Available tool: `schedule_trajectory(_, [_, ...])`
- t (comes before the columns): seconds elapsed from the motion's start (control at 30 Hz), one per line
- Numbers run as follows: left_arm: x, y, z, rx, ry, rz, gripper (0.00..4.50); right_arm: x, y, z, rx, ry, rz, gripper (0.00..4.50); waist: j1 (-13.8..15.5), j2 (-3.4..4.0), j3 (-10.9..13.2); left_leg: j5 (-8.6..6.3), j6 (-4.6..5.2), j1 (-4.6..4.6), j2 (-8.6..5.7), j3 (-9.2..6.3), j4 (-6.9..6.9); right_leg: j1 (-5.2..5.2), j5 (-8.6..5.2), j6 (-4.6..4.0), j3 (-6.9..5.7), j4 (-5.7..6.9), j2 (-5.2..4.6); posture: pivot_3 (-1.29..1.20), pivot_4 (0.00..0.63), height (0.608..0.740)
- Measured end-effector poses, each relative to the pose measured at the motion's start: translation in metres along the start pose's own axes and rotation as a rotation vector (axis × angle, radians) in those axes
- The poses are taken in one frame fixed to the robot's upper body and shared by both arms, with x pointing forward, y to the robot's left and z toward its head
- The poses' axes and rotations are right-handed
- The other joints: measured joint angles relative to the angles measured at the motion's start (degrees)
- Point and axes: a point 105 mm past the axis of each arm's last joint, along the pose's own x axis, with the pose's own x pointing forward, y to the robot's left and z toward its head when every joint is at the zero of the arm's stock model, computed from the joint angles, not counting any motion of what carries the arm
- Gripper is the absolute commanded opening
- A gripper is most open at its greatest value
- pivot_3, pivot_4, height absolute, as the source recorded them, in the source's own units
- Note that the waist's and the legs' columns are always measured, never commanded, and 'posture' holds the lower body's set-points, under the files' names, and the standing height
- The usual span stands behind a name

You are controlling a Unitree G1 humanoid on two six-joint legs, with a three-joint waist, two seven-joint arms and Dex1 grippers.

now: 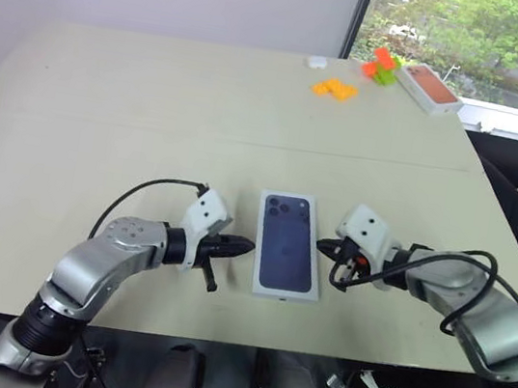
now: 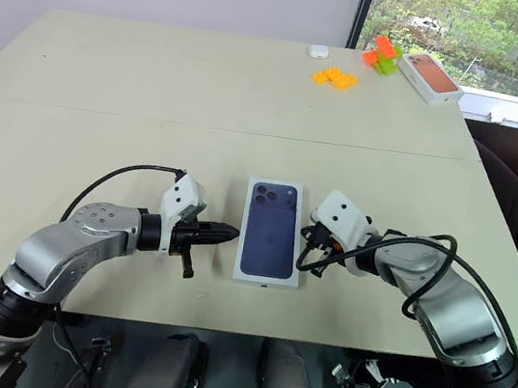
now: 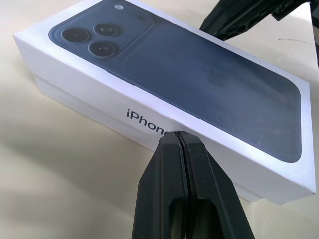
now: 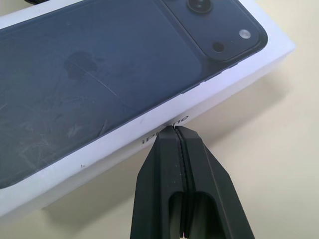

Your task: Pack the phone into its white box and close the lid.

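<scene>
Lid (image 1: 287,244) sits on the white box (image 3: 89,102); left gripper (image 1: 243,246) and right gripper (image 1: 325,248), both clenched empty, flank it, likely squaring it.

White lid (image 1: 288,247) there, a dark navy phone picture across its face, grey lettering down its side. Both end effectors are black. The worktop (image 1: 153,120) is pale beige, with orange and green blocks (image 1: 336,89) and a salmon-topped box (image 1: 429,88) far back.

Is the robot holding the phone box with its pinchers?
No, nothing is held. Both the left gripper and the right gripper are shut on nothing, one at each long side of the lid.
</scene>
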Motion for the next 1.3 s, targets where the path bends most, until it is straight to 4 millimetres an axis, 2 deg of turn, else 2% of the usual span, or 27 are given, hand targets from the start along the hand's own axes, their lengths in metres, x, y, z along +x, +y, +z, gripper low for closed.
schedule_trajectory(0.3, [0.0015,0.0074,-0.0022,-0.006,0.005,0.038,0.04,0.0031,-0.0031,0.0053,-0.005,-0.019,-0.013,0.0,0.04,0.0,0.0,0.0,0.0,-0.01,0.0,0.0,0.0,0.0,0.0,0.0,0.0,-0.01,0.0,0.0,0.15,0.74])
schedule_trajectory(0.77, [0.0016,0.005,0.0059,-0.003,-0.029,0.019,0.04,0.0013,-0.0023,0.0003,-0.002,-0.002,-0.01,0.0,0.05,0.0,0.0,0.0,0.0,-0.01,0.0,0.0,0.0,0.0,0.0,0.0,0.0,-0.02,-0.01,0.0,0.15,0.74])
schedule_trajectory(1.3, [0.0011,0.0055,0.0027,0.011,-0.006,0.018,0.04,0.0014,0.0007,-0.0012,-0.006,0.003,0.0,0.0,0.0,0.0,0.0,0.0,0.0,-0.01,0.0,-0.01,0.0,0.0,0.0,0.0,0.0,-0.02,0.0,0.0,0.15,0.74])
